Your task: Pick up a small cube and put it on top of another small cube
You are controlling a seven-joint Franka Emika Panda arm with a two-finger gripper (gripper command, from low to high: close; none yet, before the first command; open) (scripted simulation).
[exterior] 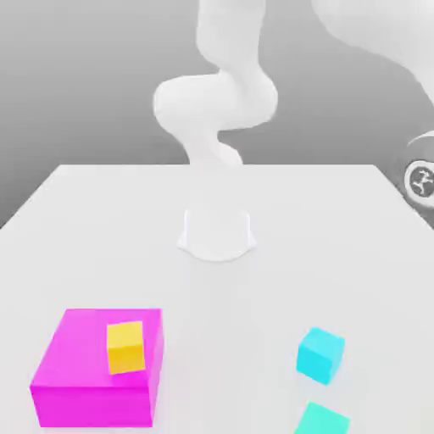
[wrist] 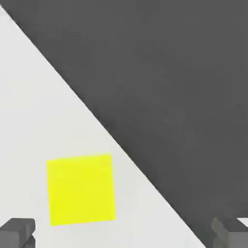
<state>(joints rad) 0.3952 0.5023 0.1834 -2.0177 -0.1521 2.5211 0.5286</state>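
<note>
— Gripper point(wrist: 123, 233) first: how did we find it?

— Wide open, with its two grey fingertips point(wrist: 17, 232) far apart and nothing between them. In the exterior view the hand point(exterior: 420, 178) hung at the right edge, well away from the cubes.

— And the stack?

— We judged it not begun. From the exterior view's left, the small matte orange-yellow cube point(exterior: 125, 347) rested on the large magenta block point(exterior: 72, 360), which is not a small cube. To the right, the small cyan cube point(exterior: 320, 354) stood alone on the smooth white table point(exterior: 102, 220), with the small teal cube point(exterior: 322, 420) near it but apart.

— Surfaces?

— All were flat-shaded and sharp-edged, with no gloss or grain.

— The hand view?

— We saw a bright yellow square-topped cube point(wrist: 81, 190) on the white tabletop near its edge, ahead of the fingertips. We couldn't tell whether it matched the orange-yellow one. Grasp, lift and placement all remained.
</note>
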